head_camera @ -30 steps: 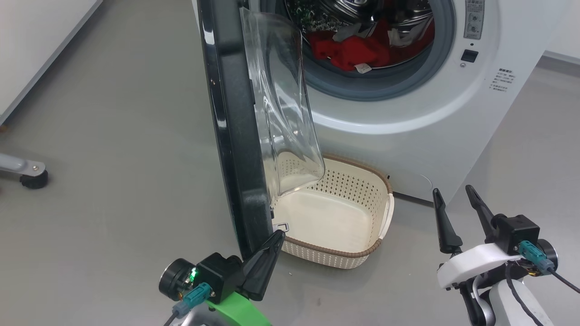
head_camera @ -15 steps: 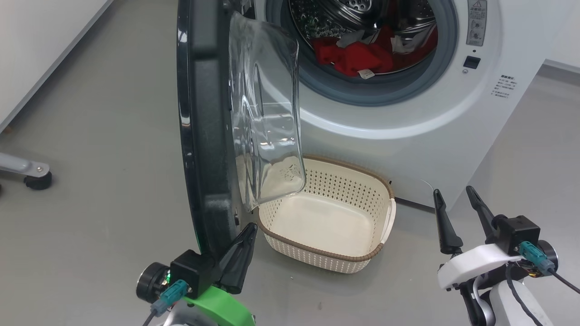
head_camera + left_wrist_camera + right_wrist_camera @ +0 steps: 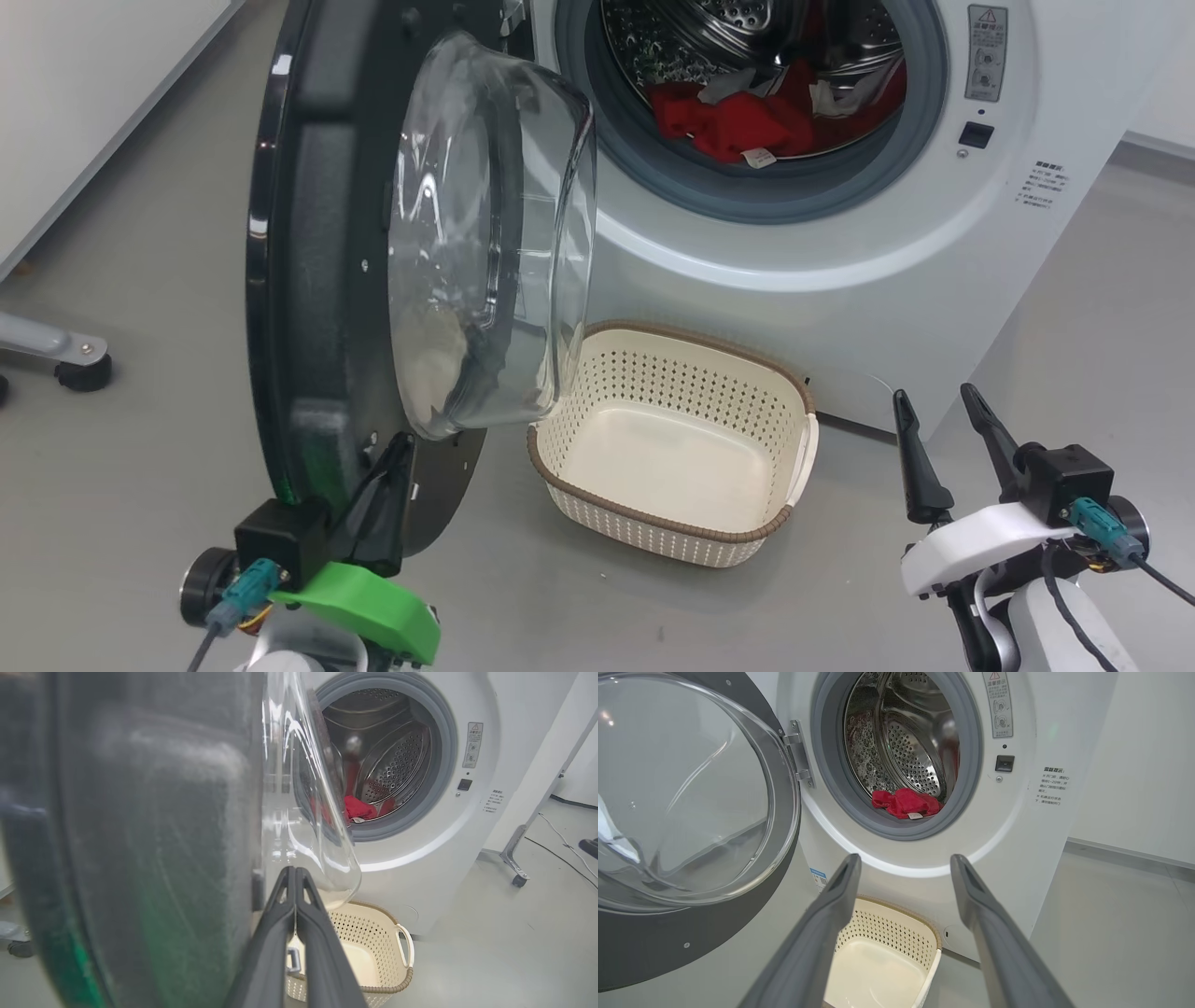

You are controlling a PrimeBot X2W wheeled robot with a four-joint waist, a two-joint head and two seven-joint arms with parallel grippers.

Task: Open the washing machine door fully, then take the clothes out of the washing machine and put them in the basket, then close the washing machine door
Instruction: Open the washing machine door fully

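The washing machine door (image 3: 317, 280) stands swung wide, at 10 o'clock in the head view, its black inner face towards us and its glass bowl (image 3: 485, 233) bulging towards 3 o'clock. The washing machine (image 3: 840, 280) lies beyond it, at 1 o'clock. The clothes (image 3: 738, 126) lie low in its steel drum, a red heap with a white label. The basket (image 3: 672, 546) sits on the floor at 6 o'clock from the drum's opening, close to the machine's front and empty.

Our left gripper (image 3: 401, 444) reaches up from 7 o'clock, its green wrist piece (image 3: 373, 607) low. Its fingers are pressed together with nothing between them, the tip at the door's lower inner face, just under the bowl. We cannot tell whether it touches. Our right gripper (image 3: 934, 394) hangs at 4 o'clock, well apart from the basket, fingers spread wide and pointing to 12 o'clock, holding nothing.

The picture's edge cuts off the door's top and the upper drum. The bowl covers the basket's corner at 10 o'clock. In the left wrist view the door is a dark blur.
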